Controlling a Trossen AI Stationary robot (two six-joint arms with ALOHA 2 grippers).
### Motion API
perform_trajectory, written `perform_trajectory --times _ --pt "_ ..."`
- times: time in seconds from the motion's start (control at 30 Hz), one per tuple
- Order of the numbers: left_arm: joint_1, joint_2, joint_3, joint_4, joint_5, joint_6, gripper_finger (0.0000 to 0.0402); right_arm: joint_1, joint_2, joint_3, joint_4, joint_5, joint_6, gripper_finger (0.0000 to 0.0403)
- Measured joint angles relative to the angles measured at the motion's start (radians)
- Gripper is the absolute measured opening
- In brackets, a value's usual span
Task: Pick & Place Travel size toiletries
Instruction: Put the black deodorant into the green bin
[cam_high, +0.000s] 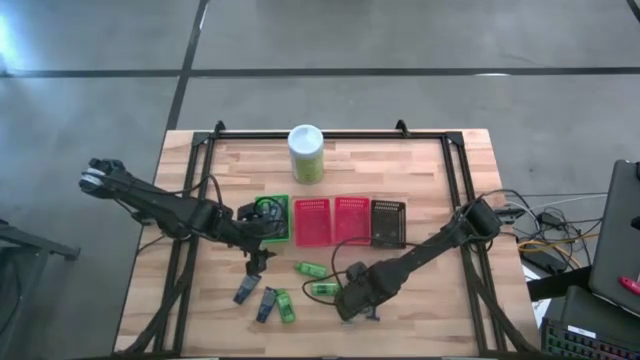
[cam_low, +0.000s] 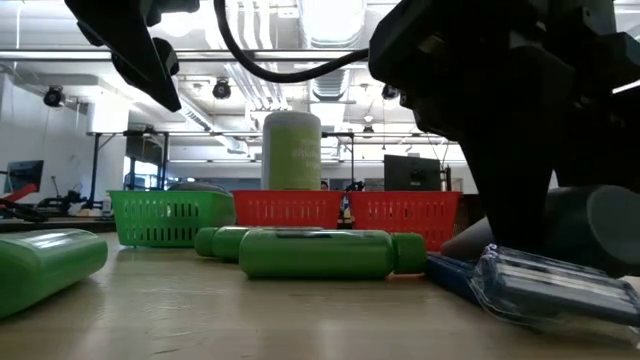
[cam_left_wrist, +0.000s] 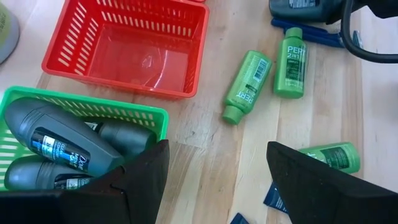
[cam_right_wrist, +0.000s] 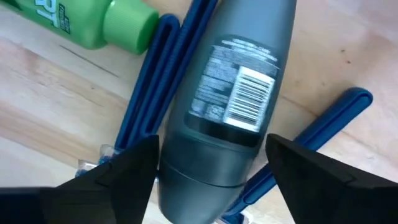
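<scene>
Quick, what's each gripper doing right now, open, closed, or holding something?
Left gripper: open, empty, beside the green slotted basket.
Right gripper: fingers astride the dark grey deodorant tube; grip cannot be told.

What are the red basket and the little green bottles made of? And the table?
The red basket looks like shiny moulded plastic: thin slotted walls, and light glints on its floor. The green bottles seem to be smooth plastic too, with printed labels and matching caps. The table looks like wood, pale strips with grain lines, probably sealed to a soft sheen.
</scene>
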Motion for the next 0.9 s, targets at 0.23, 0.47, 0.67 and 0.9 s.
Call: perform_trajectory --times 0.23,0.47,0.67,0.9 --pt "0.000 0.000 0.000 0.000 0.000 0.001 0.0275 -0.004 0.000 -0.010 -0.005 0.005 -0.052 0.0250" --pt "0.000 0.000 0.000 0.000 0.000 0.000 0.0275 -0.004 -0.005 -0.007 -0.002 0.005 -0.155 0.0203" --pt "0.002 0.000 0.000 0.000 0.002 -0.045 0.0274 -0.003 -0.016 0.028 -0.010 0.052 -0.287 0.0203" --pt "0.049 -0.056 0.000 0.047 0.099 -0.111 0.0265 -0.005 -0.086 0.074 -0.049 0.170 -0.419 0.0203"
